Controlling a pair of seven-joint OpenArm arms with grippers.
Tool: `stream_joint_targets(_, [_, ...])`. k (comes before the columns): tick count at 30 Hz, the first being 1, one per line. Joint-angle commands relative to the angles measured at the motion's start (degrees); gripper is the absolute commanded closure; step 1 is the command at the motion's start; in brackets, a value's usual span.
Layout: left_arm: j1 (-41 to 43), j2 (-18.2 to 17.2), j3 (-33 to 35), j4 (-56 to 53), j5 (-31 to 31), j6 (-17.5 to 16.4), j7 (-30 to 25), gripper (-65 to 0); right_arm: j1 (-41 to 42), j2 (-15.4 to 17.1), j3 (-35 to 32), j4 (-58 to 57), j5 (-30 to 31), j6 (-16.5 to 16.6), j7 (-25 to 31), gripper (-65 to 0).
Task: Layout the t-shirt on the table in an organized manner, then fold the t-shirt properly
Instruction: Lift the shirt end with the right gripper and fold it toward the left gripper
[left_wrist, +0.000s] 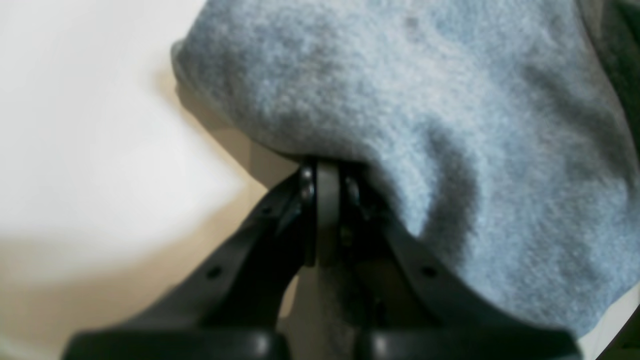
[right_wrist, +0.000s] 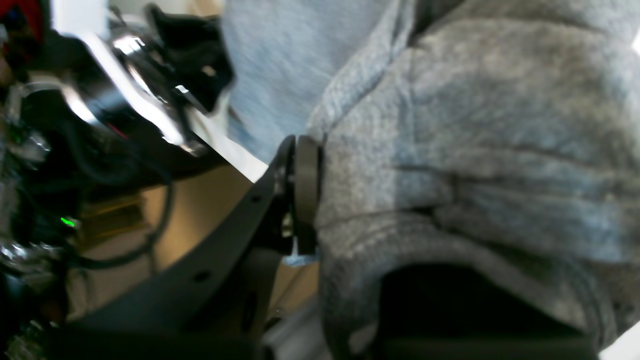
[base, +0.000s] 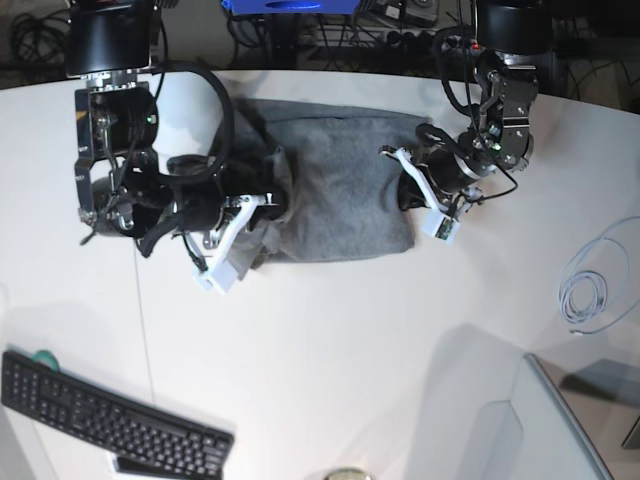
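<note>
Folding looks partly done: the t-shirt (base: 340, 190) lies as a compact block on the worktop (base: 330, 350), left claw (left_wrist: 322, 175) and right claw (right_wrist: 305, 190) each pinched tight on opposite side edges; further folds probably remain.

Left gripper (left_wrist: 327, 200) fingers (left_wrist: 327, 210) pinched on t-shirt (left_wrist: 425, 115) fold; table (left_wrist: 90, 140) beneath

A black keyboard (base: 105, 415) lies at the near left corner of the white surface, angled toward the front edge. A coil of pale cable (base: 590, 290) rests by the right edge. A grey slab-like object (base: 555, 425) fills the near right corner. Beyond the curved far edge hang dark tangled cables (base: 300, 35) and a blue item (base: 290, 6). Light falls evenly, with soft shadows.
</note>
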Motion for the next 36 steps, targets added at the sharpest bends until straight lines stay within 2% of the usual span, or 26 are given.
stream_joint_targets(1, [-0.6,-0.2,0.0,0.8,-1.0,-0.4,-1.1,0.0,0.9,-0.4,-0.7,1.5,1.5,-1.1,0.4,-0.6])
stream_joint_targets(5, [-0.5,-0.2,0.0,0.9,-1.1,-0.4,-1.1,0.0,1.8,-1.3,-4.0,1.9,1.1,-4.5,1.0,-0.6])
stream_joint_targets(7, [-0.5,-0.2,0.0,1.2,-1.1,-0.4,-1.1,0.0,2.0,-1.0,-6.9,1.7,1.1,-7.7,3.1,-0.6])
stream_joint_targets(11, [-0.5,-0.3,-0.1,1.3,-1.1,-0.4,-1.0,0.0,2.4,3.6,-12.7,1.5,1.1,-12.9,10.3,-0.6])
stream_joint_targets(13, [-0.4,-0.4,-0.4,1.3,-1.1,-0.4,-1.0,0.0,2.4,6.3,-12.5,1.7,1.3,-14.4,12.3,-0.6])
stream_joint_targets(16, [0.5,-0.6,-0.6,1.3,-0.7,-0.4,-1.0,0.0,1.9,9.6,-10.0,2.7,1.5,-14.8,12.8,-0.6])
stream_joint_targets(20, [0.8,-0.6,-0.6,1.3,-0.6,-0.5,-1.0,0.0,-0.1,11.1,-5.6,4.9,1.5,-14.6,12.8,-0.6])
stream_joint_targets(23, [0.8,-0.6,-0.6,1.3,-0.6,-0.6,-1.0,0.0,-0.8,12.2,-4.9,7.4,1.5,-14.6,12.7,-0.6])
stream_joint_targets(28, [0.8,-0.6,-0.6,1.3,-0.8,-0.6,-1.0,0.0,-2.4,12.0,-5.1,12.7,1.5,-14.6,9.9,-0.6])
stream_joint_targets(32, [0.8,-0.6,-0.4,1.3,-1.0,-0.6,-1.0,0.0,-2.4,10.5,-6.6,14.5,1.3,-15.0,7.9,-0.6])
stream_joint_targets(35, [0.8,-0.6,-0.1,1.4,-1.1,-0.6,-1.0,0.0,-2.1,10.2,-10.2,14.2,1.1,-15.2,8.8,-0.6])
stream_joint_targets(36, [0.8,-0.6,-0.1,1.4,-1.1,-0.6,-1.0,0.0,-2.1,10.2,-11.4,14.2,1.1,-16.3,9.6,-0.6])
